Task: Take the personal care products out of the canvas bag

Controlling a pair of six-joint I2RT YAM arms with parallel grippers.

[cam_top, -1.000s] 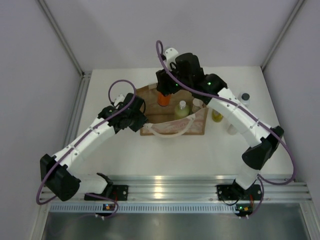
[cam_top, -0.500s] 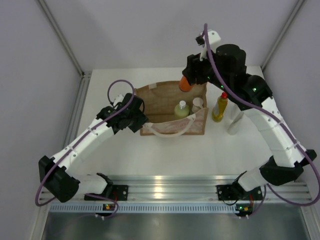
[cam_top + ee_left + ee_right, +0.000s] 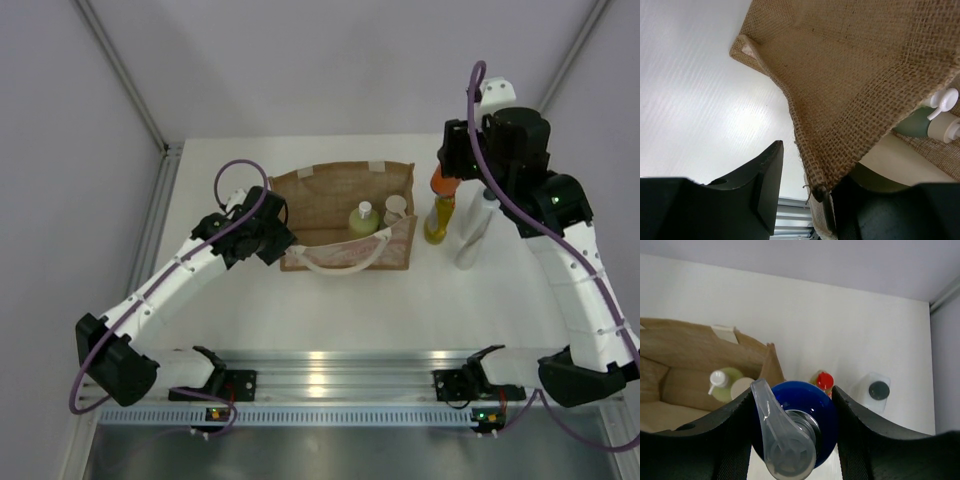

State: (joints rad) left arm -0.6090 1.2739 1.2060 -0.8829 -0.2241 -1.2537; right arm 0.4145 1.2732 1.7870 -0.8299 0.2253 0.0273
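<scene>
The canvas bag (image 3: 340,195) stands open at mid table. The pale green pump bottle (image 3: 362,219) and the grey-green bottle with white cap (image 3: 395,208) stand inside it; both also show in the right wrist view, the pump bottle (image 3: 722,382) and the white cap (image 3: 742,388). My right gripper (image 3: 447,172) is shut on the orange bottle (image 3: 440,184) by its blue top (image 3: 802,412), held in the air right of the bag, above the yellow bottle (image 3: 436,224). The tall white bottle (image 3: 472,236) stands beside it. My left gripper (image 3: 272,238) is open, with the bag's left wall (image 3: 840,100) between its jaws.
The yellow bottle's red cap (image 3: 824,380) and the white bottle's grey cap (image 3: 879,390) sit just below my right gripper. The enclosure's white walls close in left, right and behind. A metal rail (image 3: 330,385) runs along the near edge.
My right gripper lifted the orange bottle out of the bag and carried it right, to above the yellow bottle. The left arm and the bag stayed put.
</scene>
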